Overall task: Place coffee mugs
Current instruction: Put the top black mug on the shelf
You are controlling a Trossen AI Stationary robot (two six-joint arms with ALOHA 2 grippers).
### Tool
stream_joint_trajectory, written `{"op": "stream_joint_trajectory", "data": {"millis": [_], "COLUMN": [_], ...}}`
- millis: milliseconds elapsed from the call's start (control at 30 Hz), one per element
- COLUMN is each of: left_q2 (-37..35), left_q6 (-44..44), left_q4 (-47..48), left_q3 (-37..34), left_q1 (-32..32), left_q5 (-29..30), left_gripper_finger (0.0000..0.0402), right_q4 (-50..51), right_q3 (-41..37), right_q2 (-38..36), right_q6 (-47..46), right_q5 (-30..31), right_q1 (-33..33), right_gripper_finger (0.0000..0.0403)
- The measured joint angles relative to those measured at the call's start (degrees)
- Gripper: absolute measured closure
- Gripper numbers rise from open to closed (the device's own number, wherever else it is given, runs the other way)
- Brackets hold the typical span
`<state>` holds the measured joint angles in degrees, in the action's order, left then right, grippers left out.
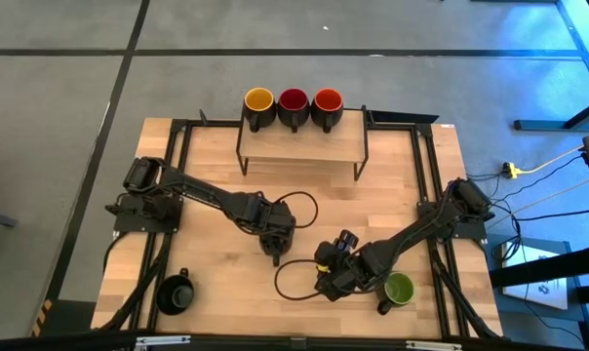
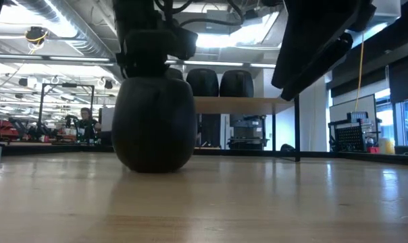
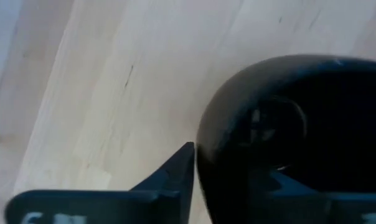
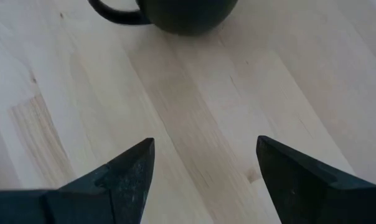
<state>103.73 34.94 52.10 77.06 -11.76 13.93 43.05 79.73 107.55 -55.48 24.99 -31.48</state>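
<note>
A black mug (image 2: 153,121) with a dark inside (image 3: 312,124) stands on its base at the table's middle. My left gripper (image 1: 275,237) comes down over its rim and is shut on it. My right gripper (image 1: 329,280) is open, low over bare wood near the near edge, with a black mug (image 4: 182,12) just ahead of its fingers. A green-inside mug (image 1: 399,290) stands beside the right forearm. Another dark-inside mug (image 1: 175,292) stands at the near left. The yellow (image 1: 259,100), red (image 1: 293,100) and orange-red (image 1: 328,100) mugs stand on the wooden shelf (image 1: 299,146). My left gripper has the black mug by its rim wall (image 3: 203,155), coming from above and pointing down. One finger (image 3: 172,177) lies against the outside of the wall; the other is lost in the dark inside. The mug stays upright with its base (image 2: 153,165) on the table.
The shelf stands at the table's far middle on thin black legs (image 1: 241,161). Black cable loops (image 1: 296,285) stick out above the wood by both grippers. Black frame rails (image 1: 177,156) run along the left and right sides. A person (image 2: 87,118) sits far off in the room.
</note>
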Motion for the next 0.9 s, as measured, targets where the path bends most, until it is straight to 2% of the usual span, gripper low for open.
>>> {"op": "stream_joint_trajectory", "data": {"millis": [167, 333, 533, 633, 767, 900], "left_q2": [-1.8, -5.7, -14.0, -19.0, -25.3, -31.8], "left_q6": [-0.7, -2.3, -7.6, -9.3, -9.6, -6.3], "left_q4": [0.5, 2.0, 5.4, 8.9, 15.0, 21.1], "left_q3": [0.0, 0.0, 0.0, 0.0, 0.0, 0.0], "left_q1": [-0.3, -0.4, -2.8, -5.3, -10.0, -15.8], "left_q5": [-1.4, -1.9, -1.6, 0.6, 6.8, 11.4], "left_gripper_finger": [0.0287, 0.0283, 0.0283, 0.0282, 0.0282, 0.0282], "right_q4": [0.1, 0.0, -0.7, -2.8, -2.3, 3.5], "right_q3": [0.0, 0.8, 5.0, 7.6, 14.6, 24.5], "right_q2": [0.2, 0.2, 0.2, 0.5, 2.8, 7.4], "right_q6": [0.2, -0.4, -4.7, -6.5, -8.7, -9.5], "right_q5": [0.3, 0.0, -0.1, 0.5, 2.5, 3.7], "right_q1": [0.0, 0.0, -0.1, -0.1, 0.0, 0.9], "right_gripper_finger": [0.0134, 0.0134, 0.0134, 0.0134, 0.0134, 0.0134]}}
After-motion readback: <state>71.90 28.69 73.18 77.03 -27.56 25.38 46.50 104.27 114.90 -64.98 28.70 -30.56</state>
